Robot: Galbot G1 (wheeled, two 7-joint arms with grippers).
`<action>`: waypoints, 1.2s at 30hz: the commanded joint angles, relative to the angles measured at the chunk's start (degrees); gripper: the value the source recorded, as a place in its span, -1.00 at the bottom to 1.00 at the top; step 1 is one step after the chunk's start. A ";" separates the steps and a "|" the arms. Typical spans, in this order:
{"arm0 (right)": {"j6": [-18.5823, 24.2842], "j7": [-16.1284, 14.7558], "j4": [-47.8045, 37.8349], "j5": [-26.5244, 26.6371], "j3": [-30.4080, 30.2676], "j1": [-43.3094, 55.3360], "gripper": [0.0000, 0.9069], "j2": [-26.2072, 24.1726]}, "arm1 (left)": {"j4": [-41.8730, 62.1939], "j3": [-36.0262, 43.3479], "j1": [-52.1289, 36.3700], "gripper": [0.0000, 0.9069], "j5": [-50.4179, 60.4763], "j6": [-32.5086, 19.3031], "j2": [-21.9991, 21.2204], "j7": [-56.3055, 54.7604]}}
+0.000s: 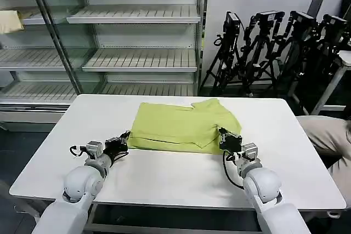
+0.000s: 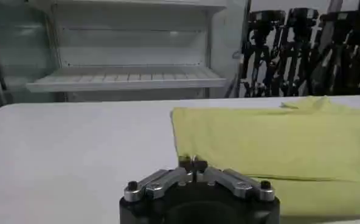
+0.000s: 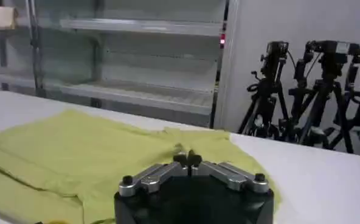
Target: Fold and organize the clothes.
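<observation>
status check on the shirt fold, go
Left gripper shut at the T-shirt's near left corner. Right gripper shut at its near right edge. T-shirt partly folded on the white table. Nothing in the way.

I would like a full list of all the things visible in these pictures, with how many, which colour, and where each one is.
T-shirt: one, lime green, partly folded, on the middle of the table.
Table: one, white, directly before the robot.
Shelving unit: one, pale grey with glass doors, behind the table on the robot's left.
Cream cloth: one, pale cream, on a shelf at the far left.
Tripods: several, black, standing behind the table on the right.
Beige fabric: one piece, at the right edge beside the table.
Left gripper: one, black and silver, shut, at the shirt's near left corner.
Right gripper: one, black and silver, shut, on the shirt's near right edge.
</observation>
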 commanded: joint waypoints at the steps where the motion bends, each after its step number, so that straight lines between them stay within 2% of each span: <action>1: 0.08 -0.07 -1.16 -0.24 0.18 0.45 -1.00 -0.20 | 0.20 0.05 -0.03 -0.98 0.03 0.00 -0.01 -0.03; 6: 0.25 0.07 -2.79 -0.55 -0.16 1.23 -1.00 0.25 | 1.40 0.28 -0.52 -0.98 0.57 -0.24 -0.08 0.16; 7: 0.32 0.13 -3.13 -0.59 -0.17 1.43 -1.00 0.27 | 1.63 0.36 -0.62 -0.76 0.76 -0.27 -0.17 0.16; 8: 0.33 0.26 -3.71 -0.59 -0.08 1.72 -1.00 0.33 | 1.76 0.45 -0.66 0.27 0.93 -0.30 -0.20 0.15; 9: 0.33 0.21 -4.00 -0.56 0.00 1.95 1.00 0.37 | 1.79 0.53 -0.68 1.00 1.16 -0.34 -0.22 0.17; 14: 0.20 0.05 -4.88 -0.90 -0.29 2.31 1.00 0.29 | 1.73 0.65 -0.54 1.00 2.72 -0.33 -0.17 0.21; 20: -0.15 1.36 -4.80 0.12 0.70 2.70 1.00 0.26 | 0.03 -1.21 -0.04 1.00 2.47 -0.63 0.70 0.38; 26: -2.33 2.38 2.00 2.30 4.45 -2.52 1.00 -2.57 | -3.01 -4.13 1.70 1.00 -2.36 -3.85 3.13 2.11; 29: -3.17 3.09 7.21 3.09 6.62 -8.25 1.00 -4.54 | -6.73 -4.17 5.21 1.00 -3.42 -2.34 4.61 1.89; 31: -3.84 3.92 9.52 3.55 6.94 -11.20 1.00 -5.36 | -8.44 -3.14 6.80 1.00 -2.54 0.69 5.28 1.22; 36: -4.20 5.02 13.92 4.87 9.56 -17.17 1.00 -6.56 | -6.63 -2.11 7.40 1.00 -0.21 2.82 4.13 0.38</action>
